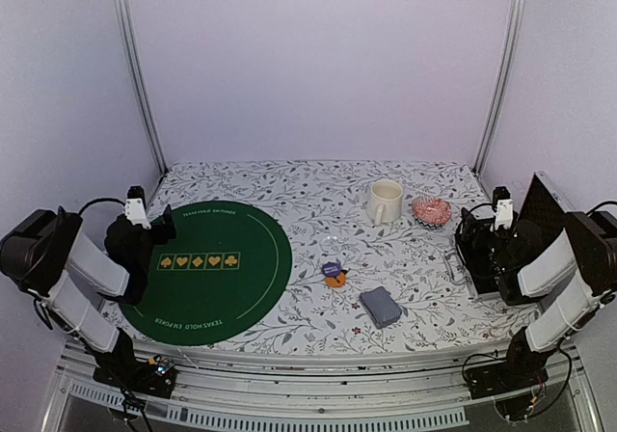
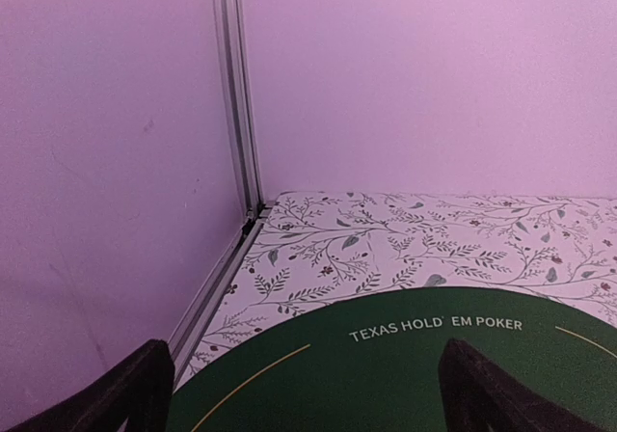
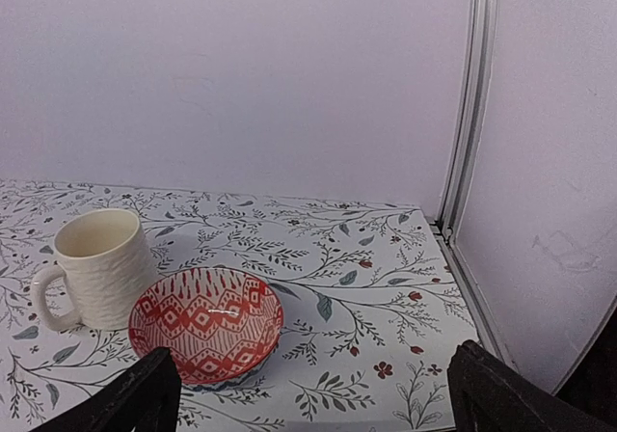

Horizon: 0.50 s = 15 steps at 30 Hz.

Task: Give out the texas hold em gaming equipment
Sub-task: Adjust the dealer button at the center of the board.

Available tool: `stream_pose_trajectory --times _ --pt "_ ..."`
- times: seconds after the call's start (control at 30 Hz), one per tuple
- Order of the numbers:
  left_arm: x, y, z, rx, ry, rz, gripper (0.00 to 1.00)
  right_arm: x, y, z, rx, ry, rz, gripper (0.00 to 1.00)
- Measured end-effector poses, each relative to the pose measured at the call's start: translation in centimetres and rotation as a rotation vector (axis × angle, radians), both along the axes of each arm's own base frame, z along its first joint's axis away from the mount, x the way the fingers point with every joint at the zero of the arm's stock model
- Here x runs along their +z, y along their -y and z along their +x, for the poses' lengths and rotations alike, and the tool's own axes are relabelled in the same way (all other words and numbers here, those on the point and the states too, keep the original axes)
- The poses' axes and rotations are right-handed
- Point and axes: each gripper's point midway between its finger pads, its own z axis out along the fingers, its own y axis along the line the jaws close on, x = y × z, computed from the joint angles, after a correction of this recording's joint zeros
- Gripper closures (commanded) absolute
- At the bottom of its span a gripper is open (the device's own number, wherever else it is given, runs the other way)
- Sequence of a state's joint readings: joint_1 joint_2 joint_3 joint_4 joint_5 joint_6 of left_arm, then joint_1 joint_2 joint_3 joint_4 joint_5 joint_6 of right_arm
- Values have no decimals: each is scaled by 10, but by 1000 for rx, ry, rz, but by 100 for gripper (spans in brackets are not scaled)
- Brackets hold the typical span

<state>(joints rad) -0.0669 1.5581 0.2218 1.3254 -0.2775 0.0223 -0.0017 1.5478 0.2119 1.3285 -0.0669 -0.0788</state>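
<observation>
both grippers stand with jaws wide apart, holding nothing. left gripper [image 1: 159, 225] hovers over the far left rim of the round green poker mat [image 1: 207, 278]; in its wrist view its dark fingers [image 2: 135, 393] frame the mat's printed lettering. right gripper [image 1: 474, 244] sits near the right edge of the table [image 1: 289, 186], facing the cream mug [image 3: 96, 268] and the red-patterned dish [image 3: 207, 321], which stand just beside each other at the far right. the dish's patterned inside shows down to its bottom. the mug's bottom is hidden behind its own wall in the wrist view.

the stack of grey-blue playing cards [image 1: 381, 306] lies on the floral cloth near the front edge, right of the mat. a dark chip [image 1: 332, 268] touches an orange disc [image 1: 335, 281] between the mat and the cards.

the mat's near edge comes close to the table's front edge, and its left side runs under the left arm. bare cloth stretches from the mat to the back wall and between the mat and the mug. metal posts [image 1: 135, 75] stand at the two back corners.
</observation>
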Motion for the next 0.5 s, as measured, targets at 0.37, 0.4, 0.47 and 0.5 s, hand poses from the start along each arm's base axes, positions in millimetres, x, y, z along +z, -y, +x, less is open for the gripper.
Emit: stream_pose_trajectory --times 0.37,0.4,0.47,0.5 --pt "19 -11 13 42 -23 -28 2 -1 5 5 -1 -15 20 1" --pt "32 -12 17 51 -5 -34 2 -1 6 6 -3 -24 22 1" --pt "68 -13 26 58 46 -52 2 0 7 9 1 -41 25 1" --pt "85 -12 29 50 71 -60 2 4 6 12 6 -53 26 1"
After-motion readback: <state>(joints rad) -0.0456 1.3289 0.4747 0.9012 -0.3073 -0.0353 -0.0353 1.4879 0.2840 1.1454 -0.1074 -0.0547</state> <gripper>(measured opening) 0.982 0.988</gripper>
